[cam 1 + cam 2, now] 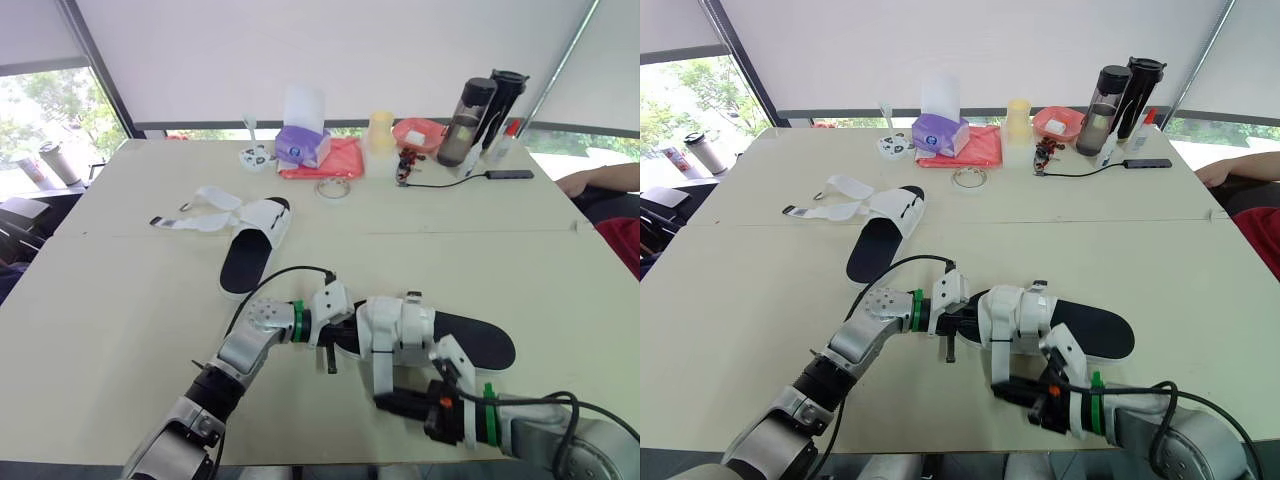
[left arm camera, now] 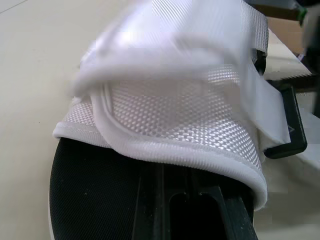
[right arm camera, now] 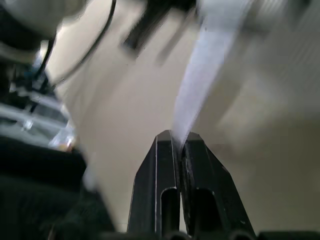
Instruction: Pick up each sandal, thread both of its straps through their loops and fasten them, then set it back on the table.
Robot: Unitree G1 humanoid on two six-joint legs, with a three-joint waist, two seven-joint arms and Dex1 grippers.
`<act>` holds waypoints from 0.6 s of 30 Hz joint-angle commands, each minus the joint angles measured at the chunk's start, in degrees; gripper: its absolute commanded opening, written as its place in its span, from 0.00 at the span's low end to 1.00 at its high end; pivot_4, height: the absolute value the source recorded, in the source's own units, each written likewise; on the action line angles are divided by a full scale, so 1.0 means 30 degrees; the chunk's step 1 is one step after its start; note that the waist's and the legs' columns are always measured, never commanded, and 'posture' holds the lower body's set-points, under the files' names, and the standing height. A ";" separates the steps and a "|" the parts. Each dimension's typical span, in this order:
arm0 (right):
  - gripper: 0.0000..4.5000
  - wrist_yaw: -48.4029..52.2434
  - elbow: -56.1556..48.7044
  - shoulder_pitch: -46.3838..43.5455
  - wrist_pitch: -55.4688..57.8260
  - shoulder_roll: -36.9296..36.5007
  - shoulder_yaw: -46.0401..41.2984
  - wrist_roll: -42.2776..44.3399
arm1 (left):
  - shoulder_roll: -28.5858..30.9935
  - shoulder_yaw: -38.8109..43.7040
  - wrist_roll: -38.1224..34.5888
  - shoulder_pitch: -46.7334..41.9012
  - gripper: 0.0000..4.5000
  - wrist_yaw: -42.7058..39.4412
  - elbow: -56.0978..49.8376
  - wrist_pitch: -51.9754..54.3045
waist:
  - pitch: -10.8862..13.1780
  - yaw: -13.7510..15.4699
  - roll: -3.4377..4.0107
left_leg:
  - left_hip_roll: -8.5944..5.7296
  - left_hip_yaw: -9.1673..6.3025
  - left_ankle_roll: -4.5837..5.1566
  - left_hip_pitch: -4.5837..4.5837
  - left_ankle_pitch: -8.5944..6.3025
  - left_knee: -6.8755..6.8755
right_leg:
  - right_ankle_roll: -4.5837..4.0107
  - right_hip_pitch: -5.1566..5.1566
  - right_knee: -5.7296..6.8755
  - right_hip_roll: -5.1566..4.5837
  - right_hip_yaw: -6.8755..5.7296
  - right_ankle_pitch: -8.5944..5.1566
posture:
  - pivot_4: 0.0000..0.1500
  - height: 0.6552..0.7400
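Observation:
The near sandal point(image 1: 470, 340) has a black sole and a white mesh upper point(image 1: 395, 325); it sits close to the table's front edge between my two grippers. My left gripper point(image 1: 335, 346) is at its toe end, fingers point(image 2: 150, 200) reaching under the upper point(image 2: 175, 125) and shut on nothing. My right gripper point(image 1: 386, 402) is just in front of the sandal, shut on a white strap point(image 1: 381, 372) that hangs from the upper; the strap point(image 3: 205, 75) runs out from between the fingertips. A second sandal point(image 1: 255, 245) lies farther back on the left, its straps point(image 1: 195, 218) spread loose.
Along the far edge stand a purple tissue box point(image 1: 300, 143), a red cloth point(image 1: 335, 160), a yellow cup point(image 1: 381, 130), a red bowl point(image 1: 418, 132), dark bottles point(image 1: 470, 120) and a USB hub point(image 1: 510, 174) on a cable. A person's arm point(image 1: 600, 180) rests at the right.

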 commanded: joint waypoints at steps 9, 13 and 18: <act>0.02 0.0798 -0.1485 0.2098 -0.0342 -0.0441 0.0618 0.0500 | 0.0695 -0.0828 0.1455 0.0912 0.00 0.0398 0.2231 0.0835 | -0.0037 0.0033 -0.0043 | -0.0003 0.0002 0.0009 0.0011 -0.0012 -0.0006 | 0.0056 0.0015 -0.0006 -0.0017 0.0000 -0.0037 | 1.00 1.00; 0.02 0.0971 -0.1468 0.1843 -0.0319 -0.0022 -0.0434 0.2144 | 0.0812 -0.0918 0.1545 0.0851 0.00 0.0331 0.2365 0.0674 | -0.0037 0.0020 -0.0046 | -0.0005 0.0000 0.0011 0.0012 -0.0014 -0.0005 | 0.0048 0.0017 -0.0004 -0.0015 -0.0006 -0.0032 | 1.00 1.00; 0.02 0.0844 -0.2678 0.0986 0.0298 -0.0821 -0.2798 0.6164 | 0.0898 -0.0925 0.1594 0.0728 0.00 0.0294 0.2603 0.0513 | -0.0033 0.0014 -0.0039 | -0.0004 0.0001 0.0011 0.0010 -0.0014 0.0001 | 0.0050 0.0021 -0.0002 -0.0017 -0.0006 -0.0033 | 1.00 1.00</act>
